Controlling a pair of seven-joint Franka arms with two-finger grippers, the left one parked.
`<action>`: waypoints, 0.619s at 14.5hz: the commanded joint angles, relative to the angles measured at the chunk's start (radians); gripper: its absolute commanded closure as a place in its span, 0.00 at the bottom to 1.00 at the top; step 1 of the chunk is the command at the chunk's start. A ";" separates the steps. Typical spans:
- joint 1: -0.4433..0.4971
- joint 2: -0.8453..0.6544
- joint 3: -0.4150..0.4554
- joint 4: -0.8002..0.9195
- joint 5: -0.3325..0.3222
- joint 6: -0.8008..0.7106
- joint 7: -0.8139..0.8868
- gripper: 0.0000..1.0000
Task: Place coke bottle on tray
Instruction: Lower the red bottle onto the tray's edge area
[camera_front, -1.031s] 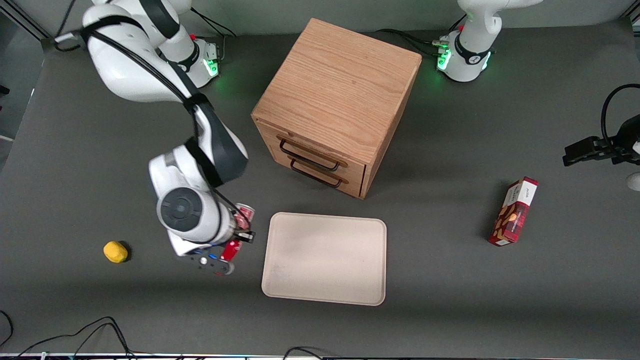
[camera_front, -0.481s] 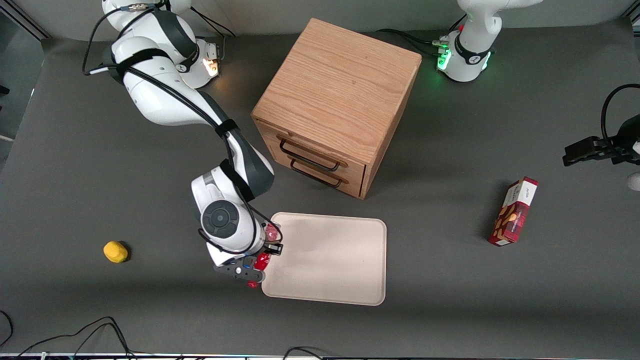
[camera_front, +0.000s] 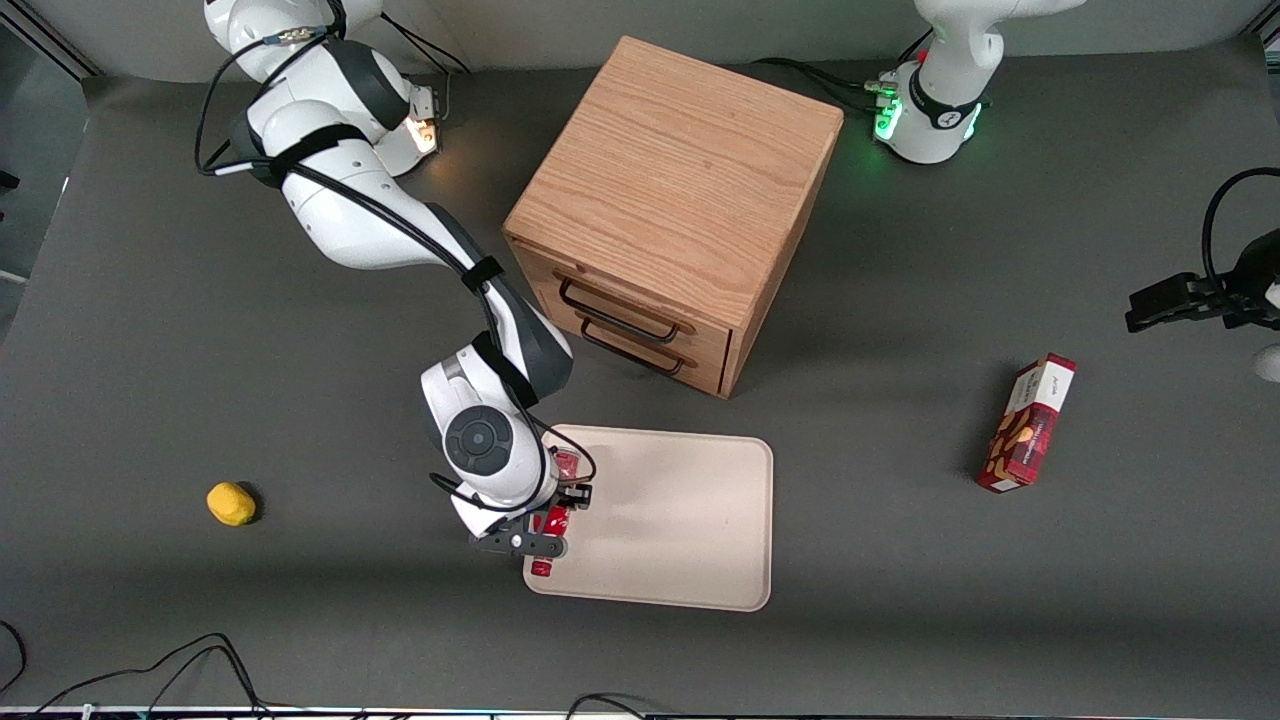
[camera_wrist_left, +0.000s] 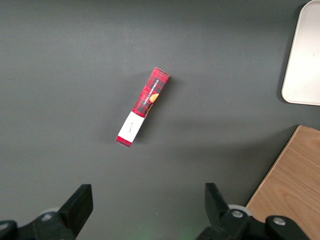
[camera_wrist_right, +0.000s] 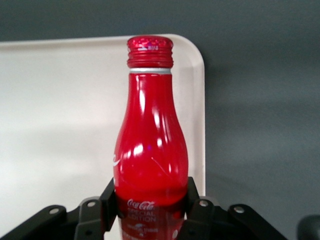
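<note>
My right gripper (camera_front: 553, 520) is shut on the coke bottle (camera_front: 551, 521), a slim red bottle with white lettering and a red cap. In the front view the bottle lies level in the jaws, mostly hidden under the wrist, its cap (camera_front: 541, 568) pointing toward the front camera. It hangs over the corner of the beige tray (camera_front: 680, 520) nearest the working arm and the camera. In the right wrist view the fingers (camera_wrist_right: 107, 200) clamp the bottle (camera_wrist_right: 150, 145) on both sides, with the tray (camera_wrist_right: 60, 130) under it and the cap near the tray's rim.
A wooden drawer cabinet (camera_front: 670, 200) stands just past the tray, farther from the camera. A red snack box (camera_front: 1028, 423) lies toward the parked arm's end; it also shows in the left wrist view (camera_wrist_left: 143, 106). A yellow lemon (camera_front: 231, 503) lies toward the working arm's end.
My right gripper has carried the bottle sideways from the bare table beside the tray to above the tray's corner.
</note>
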 joint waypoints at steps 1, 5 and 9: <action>0.012 0.036 -0.006 0.052 -0.021 0.000 -0.062 1.00; 0.010 0.040 -0.006 0.046 -0.021 -0.010 -0.112 1.00; 0.003 0.047 -0.006 0.044 -0.019 -0.009 -0.122 1.00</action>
